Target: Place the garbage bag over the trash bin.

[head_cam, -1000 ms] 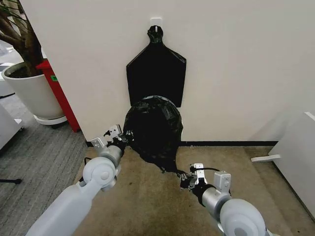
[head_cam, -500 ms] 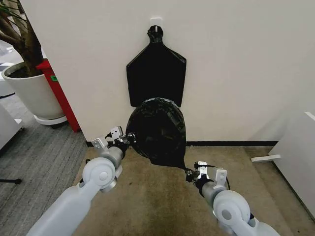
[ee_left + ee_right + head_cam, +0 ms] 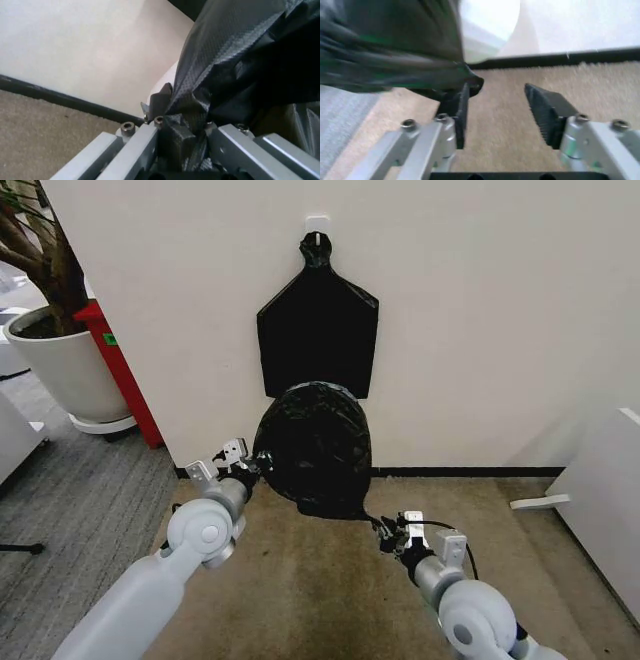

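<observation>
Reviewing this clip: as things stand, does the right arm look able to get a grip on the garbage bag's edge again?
Probably yes. The right gripper is open, and the garbage bag has a corner of film lying against one finger with bare carpet between the jaws. Nothing blocks the way; the left gripper holds the bag's other side.

Right claw (image 3: pixel 497 99) now unclenched, retreated.

Head camera looks down from afar; both wrist cameras sit close, sharing the garbage bag (image 3: pixel 315 445)
</observation>
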You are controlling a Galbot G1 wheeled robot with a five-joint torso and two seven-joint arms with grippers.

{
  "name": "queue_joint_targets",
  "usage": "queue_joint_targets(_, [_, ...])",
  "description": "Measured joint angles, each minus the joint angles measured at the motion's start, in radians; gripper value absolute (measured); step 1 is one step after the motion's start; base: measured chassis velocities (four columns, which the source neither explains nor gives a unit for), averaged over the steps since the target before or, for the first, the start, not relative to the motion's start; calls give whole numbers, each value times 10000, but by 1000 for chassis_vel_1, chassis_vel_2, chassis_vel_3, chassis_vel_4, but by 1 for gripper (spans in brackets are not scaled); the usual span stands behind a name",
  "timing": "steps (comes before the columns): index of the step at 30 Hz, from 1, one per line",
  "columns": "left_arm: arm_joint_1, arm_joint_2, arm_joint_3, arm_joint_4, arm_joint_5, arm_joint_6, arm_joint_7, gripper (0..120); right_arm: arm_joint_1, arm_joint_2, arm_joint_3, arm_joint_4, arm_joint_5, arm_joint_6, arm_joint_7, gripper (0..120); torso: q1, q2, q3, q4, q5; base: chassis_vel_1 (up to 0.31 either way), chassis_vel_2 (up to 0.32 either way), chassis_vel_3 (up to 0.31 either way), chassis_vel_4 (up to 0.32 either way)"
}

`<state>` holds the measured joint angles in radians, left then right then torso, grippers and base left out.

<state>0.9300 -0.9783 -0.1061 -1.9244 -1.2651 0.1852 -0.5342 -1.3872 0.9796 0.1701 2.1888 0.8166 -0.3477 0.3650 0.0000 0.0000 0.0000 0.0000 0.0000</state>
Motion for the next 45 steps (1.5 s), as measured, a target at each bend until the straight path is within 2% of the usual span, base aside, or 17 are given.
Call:
queue_joint_targets(8, [-127,93,28,294,184,-3,325,1,-212,-279,1084,976,363,165,-686,65,0,0,0,-1,1,0,0,0,0])
queue_joint_targets(10, [-83,193,29,308,298,26,599,1,108,-622,1905,1549,1406,-119,-724,78,0,0,0,-1,2,0,0,0,0])
queue_joint_targets(11, [-83,193,29,308,298,26,599,1,108,-622,1905,1549,1406,-119,-724,78,0,0,0,-1,2,0,0,0,0])
queue_joint_targets(14, [138,441,58,317,1006,-16,1448,1,1220,-1522,3084,1665,3704,-769,-1000,90,0,0,0,-2,2,0,0,0,0])
queue_joint_targets(17, [372,612,115,317,1728,-279,2226,1,2364,-2209,3222,1104,5292,-1164,-1034,99,0,0,1,2,1,0,0,0,0])
queue_joint_targets(20, [529,705,147,317,2154,-542,2749,1,3104,-2491,3031,601,6065,-1515,-1080,100,0,0,0,1,-1,0,0,0,0])
queue_joint_targets(22, [788,841,166,317,2563,-1104,3809,1,4228,-2711,2473,-2,7322,-2233,-877,100,0,0,1,1,6,0,0,0,0])
queue_joint_targets(24, [962,948,169,314,2813,-1626,4586,1,5185,-2734,1993,-391,8518,-2853,-407,100,0,0,1,2,-4,0,0,0,0])
queue_joint_targets(25, [962,948,169,314,2813,-1626,4586,1,5185,-2734,1993,-391,8518,-2853,-407,100,0,0,1,2,-4,0,0,0,0])
queue_joint_targets(30, [1111,1116,126,270,3363,-2200,5193,1,5891,-2626,1844,-621,10466,-3614,480,100,0,0,1,1,0,0,0,0,0])
queue_joint_targets(34, [1150,1132,126,225,3529,-2235,5219,1,5814,-2602,1894,-501,10660,-3662,639,100,0,0,1,0,-2,0,0,0,0])
queue_joint_targets(45, [1369,1203,59,-71,3768,-2265,5177,1,5309,-2470,1847,-364,9998,-3604,563,100,0,0,0,0,1,0,0,0,0])
